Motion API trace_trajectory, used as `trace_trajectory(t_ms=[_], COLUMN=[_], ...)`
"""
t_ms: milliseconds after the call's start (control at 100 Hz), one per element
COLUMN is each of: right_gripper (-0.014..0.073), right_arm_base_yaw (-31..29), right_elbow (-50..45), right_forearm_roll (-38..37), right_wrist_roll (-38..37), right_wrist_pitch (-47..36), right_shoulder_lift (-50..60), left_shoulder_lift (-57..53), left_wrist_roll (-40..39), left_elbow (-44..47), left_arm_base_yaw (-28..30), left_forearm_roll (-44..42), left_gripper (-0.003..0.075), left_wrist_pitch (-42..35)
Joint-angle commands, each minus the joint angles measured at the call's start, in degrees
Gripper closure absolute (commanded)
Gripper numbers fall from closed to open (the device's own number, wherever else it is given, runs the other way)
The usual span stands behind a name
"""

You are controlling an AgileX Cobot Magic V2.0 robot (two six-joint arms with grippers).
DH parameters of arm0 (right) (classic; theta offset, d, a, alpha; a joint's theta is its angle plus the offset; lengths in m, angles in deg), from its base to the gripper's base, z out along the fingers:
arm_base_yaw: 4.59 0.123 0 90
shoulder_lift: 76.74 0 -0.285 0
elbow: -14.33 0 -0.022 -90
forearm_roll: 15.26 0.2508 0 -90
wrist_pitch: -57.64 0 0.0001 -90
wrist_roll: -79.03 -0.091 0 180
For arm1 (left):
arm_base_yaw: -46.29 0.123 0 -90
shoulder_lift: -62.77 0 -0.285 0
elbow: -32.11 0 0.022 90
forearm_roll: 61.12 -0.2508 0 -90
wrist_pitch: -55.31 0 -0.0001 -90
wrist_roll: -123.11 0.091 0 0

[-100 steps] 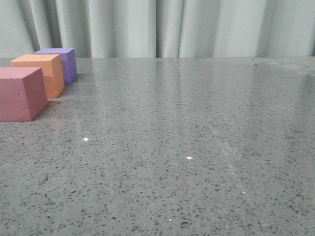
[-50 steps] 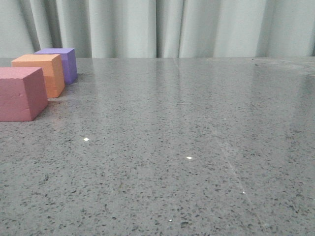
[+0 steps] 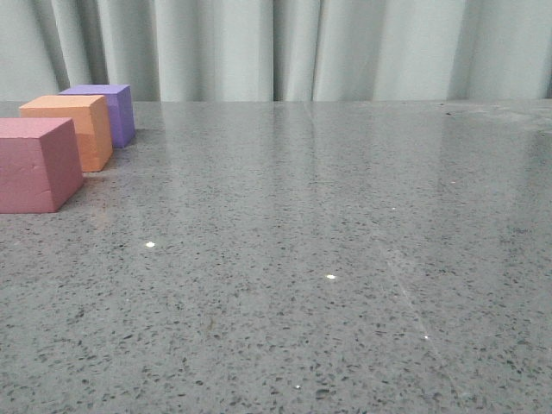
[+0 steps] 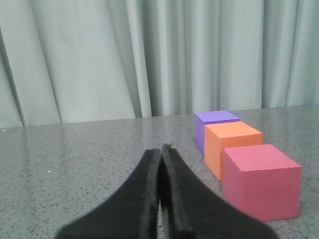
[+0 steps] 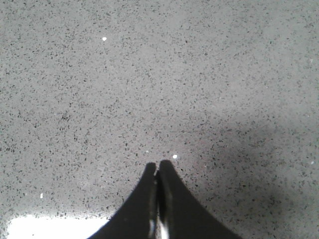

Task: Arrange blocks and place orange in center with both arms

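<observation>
Between the left gripper's fingers no gap shows: they are pressed together and hold nothing, low over the table and aimed toward the curtain, the blocks near and off to one side of the tips. The right gripper is likewise pinched shut on nothing, pointing down at bare speckled stone, well away from any block. Neither shows in the front view, which suggests both arms are parked and clear.

At the table's far left the three cubes form a line running away from the robot: red nearest, orange between, purple farthest. Orange already sits in the middle, so the arrangement looks finished.

Against the earlier front views, nothing has shifted: the blocks sit the same.
</observation>
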Motion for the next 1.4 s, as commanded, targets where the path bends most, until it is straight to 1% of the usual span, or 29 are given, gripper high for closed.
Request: trace_trajectory(t_ms=[0, 660, 740, 780, 880, 950, 1040, 1070, 1210, 1309, 1389], right_gripper=[0.0661, 0.0661, 0.0661, 0.0661, 0.0661, 0.0661, 0.0661, 0.0661, 0.0661, 0.0661, 0.0661], right_arm_base_yaw=[-0.4, -0.4, -0.4, -0.4, -0.4, -0.4, -0.4, -0.4, -0.4, -0.4, -0.4], right_elbow=[1.2, 1.2, 1.1, 0.6, -3.2, -7.5, -14.0, -17.0, -29.3, -36.8, -41.1], right_forearm_roll=[-0.3, -0.3, -1.2, -2.0, -2.1, -2.1, -2.3, -2.3, -2.4, -2.4, -2.4], right_wrist_roll=[0.5, 0.5, 0.5, 0.5, 0.5, 0.5, 0.5, 0.5, 0.5, 0.5, 0.5], right_wrist_pitch=[-3.1, -3.0, -3.3, -4.7, -12.6, -21.3, -34.8, -40.1, -60.1, -70.4, -74.7], right_shoulder_lift=[0.1, 0.1, 0.7, 1.4, 4.8, 7.7, 11.5, 13.1, 19.6, 24.0, 27.0], left_shoulder_lift=[-2.0, -2.0, -2.0, -2.0, -2.0, -2.0, -2.0, -2.0, -2.0, -2.0, -2.0], left_wrist_roll=[-0.4, -0.4, -0.4, -0.4, -0.4, -0.4, -0.4, -0.4, -0.4, -0.4, -0.4], left_elbow=[3.1, 3.1, 3.1, 3.1, 3.1, 3.1, 3.1, 3.1, 3.1, 3.1, 3.1], left_arm_base_yaw=[0.1, 0.1, 0.1, 0.1, 0.1, 0.1, 0.1, 0.1, 0.1, 0.1, 0.1], left_forearm_roll=[0.7, 0.7, 0.7, 0.7, 0.7, 0.7, 0.7, 0.7, 0.7, 0.7, 0.7], left_gripper=[0.0739, 0.0739, 0.0739, 0.0739, 0.0739, 0.0739, 0.0739, 0.0739, 0.0739, 0.0739, 0.0739], left_wrist_pitch=[-4.2, -4.2, -4.2, -4.2, -4.2, -4.2, -4.2, -4.2, -4.2, -4.2, -4.2])
